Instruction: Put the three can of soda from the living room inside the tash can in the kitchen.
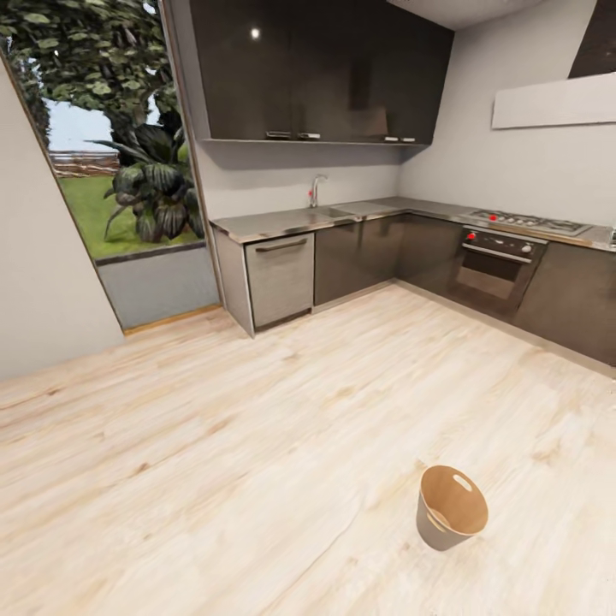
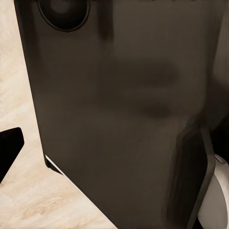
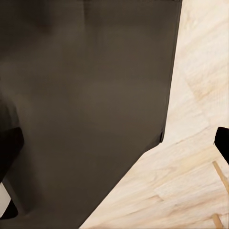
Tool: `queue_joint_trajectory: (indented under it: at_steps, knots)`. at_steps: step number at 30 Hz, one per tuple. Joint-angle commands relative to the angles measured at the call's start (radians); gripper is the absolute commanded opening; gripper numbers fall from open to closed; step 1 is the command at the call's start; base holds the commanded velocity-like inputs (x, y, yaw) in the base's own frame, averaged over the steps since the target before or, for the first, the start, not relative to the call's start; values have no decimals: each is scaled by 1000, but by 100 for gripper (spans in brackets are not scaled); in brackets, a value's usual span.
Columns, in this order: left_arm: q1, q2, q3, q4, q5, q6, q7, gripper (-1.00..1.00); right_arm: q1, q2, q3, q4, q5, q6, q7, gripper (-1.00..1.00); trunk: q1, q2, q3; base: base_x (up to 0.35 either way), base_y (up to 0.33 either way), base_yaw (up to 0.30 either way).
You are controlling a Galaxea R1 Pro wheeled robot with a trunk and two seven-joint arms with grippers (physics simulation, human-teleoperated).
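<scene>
The kitchen (image 1: 368, 222) has dark cabinets; near right on the floor (image 1: 214, 445) stands the grey-brown, wood-lined tash can (image 1: 451, 506). Either tool's opening I cannot tell.

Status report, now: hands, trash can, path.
Hands: state unreadable from the wrist views. Tash can upright on the kitchen floor, open top, no cans seen inside. No obstacle on the floor between camera and bin.

A pale wood-plank floor (image 1: 257, 445) runs across the kitchen to the dark base cabinets (image 1: 376, 252) standing along the two far walls. A small round bin (image 1: 451, 506), grey-brown outside and wood-toned inside, stands alone on the boards well apart from the cabinets, its oval handle slot near the rim, its mouth open upward.
</scene>
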Motion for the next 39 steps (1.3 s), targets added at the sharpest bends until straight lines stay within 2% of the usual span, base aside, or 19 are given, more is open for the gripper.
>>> queue_joint_trajectory:
  at_steps: [1,23,39]
  knots:
    - [0,0,0,0,0,0,0,100,0,0,0,0,0,0,0,100,0,0,0,0,0,-203]
    - [0,0,0,0,0,-5,0,100,0,0,-1,0,0,0,0,100,0,0,4,0,0,-159]
    - [0,0,0,0,0,-5,1,100,0,0,-1,0,0,0,0,100,0,0,4,0,0,-16]
